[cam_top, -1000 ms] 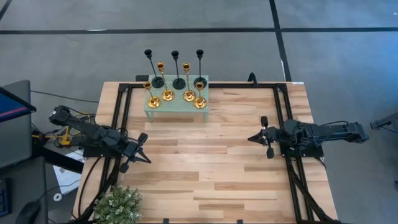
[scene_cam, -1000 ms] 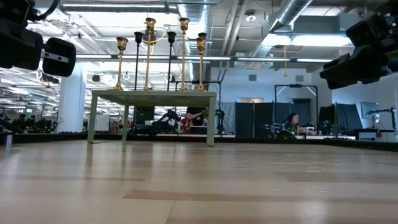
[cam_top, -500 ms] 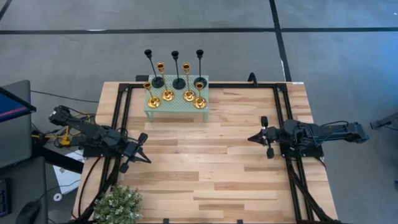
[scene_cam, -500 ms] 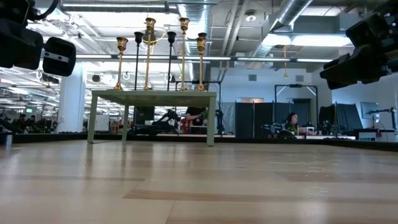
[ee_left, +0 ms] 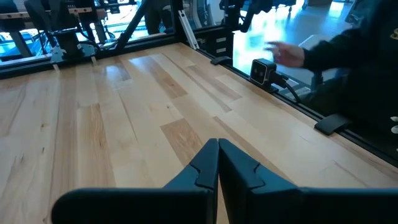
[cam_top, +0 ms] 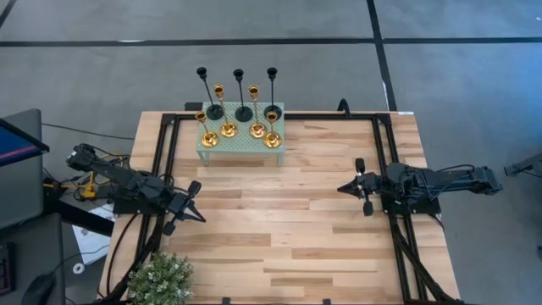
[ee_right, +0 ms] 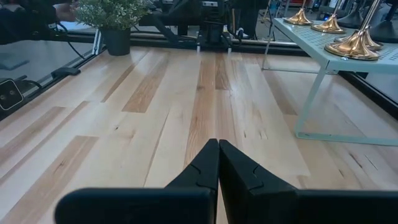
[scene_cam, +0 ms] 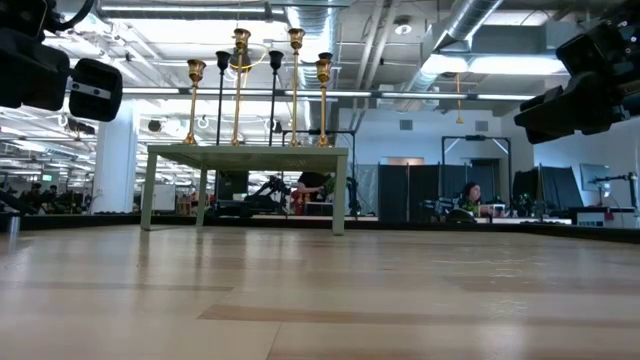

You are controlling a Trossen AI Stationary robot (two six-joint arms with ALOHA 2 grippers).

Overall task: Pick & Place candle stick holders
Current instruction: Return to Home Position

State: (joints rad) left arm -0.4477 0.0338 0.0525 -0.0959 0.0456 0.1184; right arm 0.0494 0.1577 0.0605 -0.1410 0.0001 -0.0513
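Seven candle stick holders stand by their round bases on a small pale green table point(cam_top: 241, 146) at the far side of the wooden table: three tall black ones point(cam_top: 239, 95) at the back, four gold ones point(cam_top: 229, 114) in front. They also show in the low view point(scene_cam: 240, 85). My left gripper point(cam_top: 200, 217) is shut and empty at the table's left edge. My right gripper point(cam_top: 341, 188) is shut and empty at the right side. Both hover above the wood, far from the holders.
A potted plant point(cam_top: 159, 278) stands at the near left corner. A black frame point(cam_top: 169, 169) runs along the table's left, right and far edges. A person's arm point(ee_left: 336, 50) shows beyond the table's edge in the left wrist view. Bare wood point(cam_top: 279, 220) lies between the grippers.
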